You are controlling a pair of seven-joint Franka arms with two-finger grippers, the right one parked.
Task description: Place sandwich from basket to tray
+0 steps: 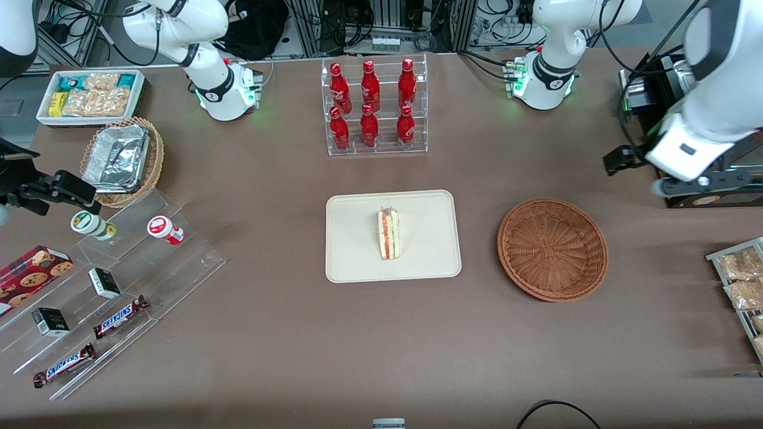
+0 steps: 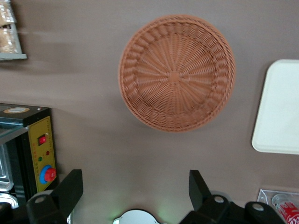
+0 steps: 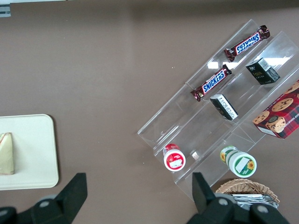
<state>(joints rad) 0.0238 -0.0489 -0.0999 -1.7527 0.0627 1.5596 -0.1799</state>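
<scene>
Centrally, the sandwich [image 1: 388, 234] stands on its edge on the tray [image 1: 351, 250], apart from the basket [image 1: 552, 248] lying toward the working arm's end of the table, while the gripper [image 2: 135, 191] hangs high above the table beside the basket, fingers [image 2: 70, 189] spread and holding nothing

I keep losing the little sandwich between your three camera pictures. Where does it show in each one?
Front view: the sandwich stands on the cream tray, beside the empty reddish-brown basket.
Left wrist view: not in it; only a bare part of the tray shows, and the tool hangs open above the table.
Right wrist view: its bread face shows on the tray.
Shared landmark: the tray.
</scene>
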